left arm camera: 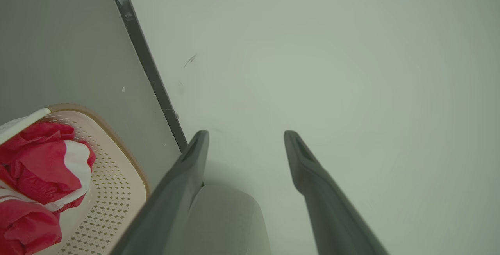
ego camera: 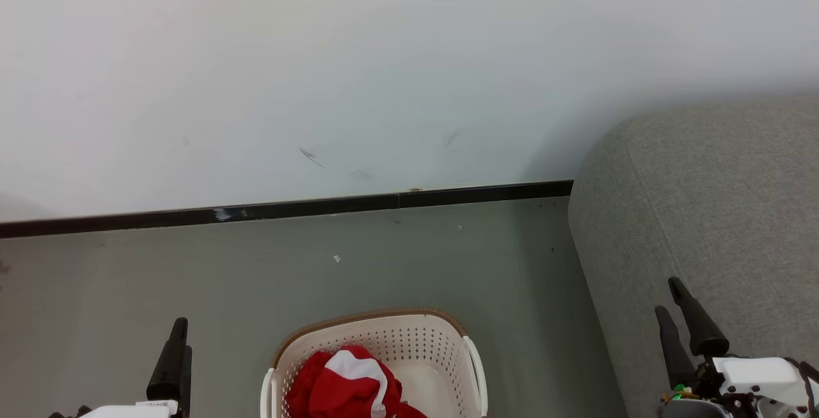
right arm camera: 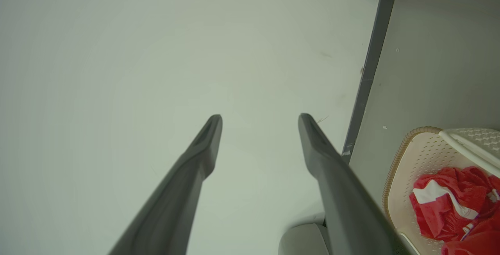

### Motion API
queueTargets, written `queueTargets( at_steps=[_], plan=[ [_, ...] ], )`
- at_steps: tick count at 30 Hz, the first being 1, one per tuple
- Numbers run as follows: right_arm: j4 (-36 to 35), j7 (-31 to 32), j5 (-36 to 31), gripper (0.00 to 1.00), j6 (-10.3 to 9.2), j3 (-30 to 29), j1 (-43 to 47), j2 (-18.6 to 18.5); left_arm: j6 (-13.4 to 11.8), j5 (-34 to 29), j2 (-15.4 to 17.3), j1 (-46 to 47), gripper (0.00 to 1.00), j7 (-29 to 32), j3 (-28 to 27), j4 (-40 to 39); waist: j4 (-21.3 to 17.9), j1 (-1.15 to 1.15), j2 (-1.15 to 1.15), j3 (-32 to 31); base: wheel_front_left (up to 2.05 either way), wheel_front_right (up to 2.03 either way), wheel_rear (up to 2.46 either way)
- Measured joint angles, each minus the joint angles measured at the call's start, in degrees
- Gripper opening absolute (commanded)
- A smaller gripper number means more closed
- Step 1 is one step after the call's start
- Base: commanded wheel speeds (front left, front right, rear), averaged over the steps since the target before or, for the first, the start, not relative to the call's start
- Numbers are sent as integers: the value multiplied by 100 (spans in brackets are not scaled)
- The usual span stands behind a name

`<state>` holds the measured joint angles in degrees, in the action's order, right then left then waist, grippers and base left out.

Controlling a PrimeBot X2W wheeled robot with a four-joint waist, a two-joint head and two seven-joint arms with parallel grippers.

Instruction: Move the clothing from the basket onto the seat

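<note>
Both hands sit closest in the head view: the left hand (ego camera: 182, 336) at 7 o'clock and the right hand (ego camera: 668, 297) at 5 o'clock. Each has its fingers spread apart with nothing between them, as the wrist views show plainly. Between them, at 6 o'clock, the cream perforated basket (ego camera: 371, 315) with a brown woven-look rim stands on the grey floor (ego camera: 384, 264). A crumpled red-and-white garment (ego camera: 345, 383) lies inside it, toward its left half. The grey fabric sofa (ego camera: 704, 213) fills 3 to 4 o'clock, near the basket but apart from it; the right hand shows against its fabric. A black skirting strip (ego camera: 288, 208) runs below the white wall (ego camera: 384, 53) at 12 o'clock.
</note>
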<state>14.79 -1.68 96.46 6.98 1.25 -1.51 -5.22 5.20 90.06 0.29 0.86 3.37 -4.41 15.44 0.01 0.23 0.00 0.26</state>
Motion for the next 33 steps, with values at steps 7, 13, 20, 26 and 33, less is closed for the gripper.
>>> queueTargets(
  at_steps=[7,13,20,26,33],
  plan=[
    [-174,-94,-292,100,0,104,-28,-21,7,-250,121,120,100,-140,48,-167,4,20,0,12,0,0,0],
    [-297,-197,-654,100,0,225,-73,-123,8,-798,371,120,100,-341,187,-237,8,27,0,23,0,0,0],
    [-339,-332,-1389,100,1,458,-147,-399,51,-1514,592,120,100,-532,404,-267,10,27,0,33,0,0,0],
    [-358,-449,-2081,100,1,683,-213,-555,51,-2130,719,120,100,-713,513,-260,7,12,0,47,0,0,0],
    [-412,-573,-2874,100,2,853,-286,-721,45,-2869,888,163,100,-857,669,-265,3,-5,0,69,0,0,0]
  ],
)
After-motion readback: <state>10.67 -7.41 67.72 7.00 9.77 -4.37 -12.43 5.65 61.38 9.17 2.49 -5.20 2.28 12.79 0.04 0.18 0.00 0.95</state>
